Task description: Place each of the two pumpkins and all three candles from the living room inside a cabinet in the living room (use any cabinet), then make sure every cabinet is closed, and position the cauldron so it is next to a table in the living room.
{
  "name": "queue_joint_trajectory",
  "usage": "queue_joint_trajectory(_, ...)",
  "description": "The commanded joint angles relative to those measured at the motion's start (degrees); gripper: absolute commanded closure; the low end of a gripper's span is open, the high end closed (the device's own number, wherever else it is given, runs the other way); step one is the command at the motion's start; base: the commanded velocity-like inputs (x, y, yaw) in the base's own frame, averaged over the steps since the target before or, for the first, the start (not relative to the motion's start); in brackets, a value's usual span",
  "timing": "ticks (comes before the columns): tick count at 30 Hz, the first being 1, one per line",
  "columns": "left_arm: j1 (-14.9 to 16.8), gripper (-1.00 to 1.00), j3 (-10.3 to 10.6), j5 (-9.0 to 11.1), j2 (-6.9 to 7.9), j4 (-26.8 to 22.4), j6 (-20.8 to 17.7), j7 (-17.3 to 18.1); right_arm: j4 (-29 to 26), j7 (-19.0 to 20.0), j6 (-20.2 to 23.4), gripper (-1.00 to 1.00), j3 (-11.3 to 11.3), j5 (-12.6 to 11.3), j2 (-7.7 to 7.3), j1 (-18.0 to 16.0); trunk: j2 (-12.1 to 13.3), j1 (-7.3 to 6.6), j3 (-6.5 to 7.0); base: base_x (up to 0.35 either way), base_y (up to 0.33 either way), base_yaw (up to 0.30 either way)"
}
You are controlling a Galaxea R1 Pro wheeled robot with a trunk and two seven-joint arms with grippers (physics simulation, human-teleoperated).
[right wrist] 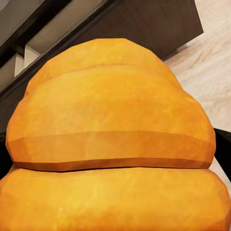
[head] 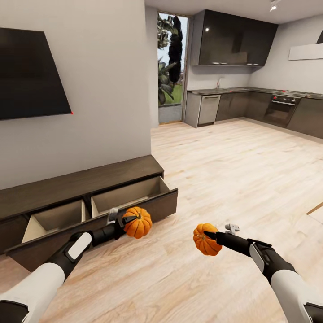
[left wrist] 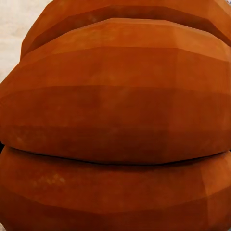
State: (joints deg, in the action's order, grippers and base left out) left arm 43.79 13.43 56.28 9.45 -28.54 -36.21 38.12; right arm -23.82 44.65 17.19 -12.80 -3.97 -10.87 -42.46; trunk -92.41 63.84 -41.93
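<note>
Left gripper (head: pixel 130 220) was clamped on one pumpkin (head: pixel 138 222), low and left of centre in the head view, just at the front edge of the open drawer (head: pixel 134 194). Right gripper (head: pixel 211 237) gripped the other pumpkin (head: pixel 205 239) at lower centre, out over bare floor (head: pixel 233 179) and well apart from the cabinet (head: pixel 80 184). In each wrist view the orange ribs sat right up against the lens, so both holds looked deep and firm.

The step in hand appeared to be dropping the left pumpkin into the drawer. To do it well, the arm would need to lift the pumpkin over the dark drawer front, carry it above the pale interior, then lower before letting go, so it would not roll or bounce out. The divider between the two compartments and the cabinet top overhanging the back were the edges to mind. The right arm had open floor all around for its own approach. No candles or cauldron were in sight.
</note>
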Motion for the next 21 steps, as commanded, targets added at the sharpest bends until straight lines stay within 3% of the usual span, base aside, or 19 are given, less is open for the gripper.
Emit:
queue_joint_trajectory(1,-0.01,1.00,-0.08,0.16,0.08,0.00,0.34,0.15,-0.03,-0.02,0.02,1.00,-0.03,-0.06,-0.02,0.00,0.00,0.00,0.00,0.240,-0.063,0.000)
queue_joint_trajectory(12,-0.10,1.00,-3.81,0.07,0.34,-2.26,2.72,0.47,-0.06,-0.11,0.02,1.00,-0.03,0.01,-0.01,0.01,0.00,0.00,0.00,0.320,-0.043,0.005)
queue_joint_trajectory(21,-0.27,1.00,-3.87,0.05,0.80,-3.18,2.72,0.51,-0.09,-0.09,0.03,1.00,-0.04,-0.01,-0.03,0.03,0.00,0.00,0.00,0.334,-0.012,0.239)
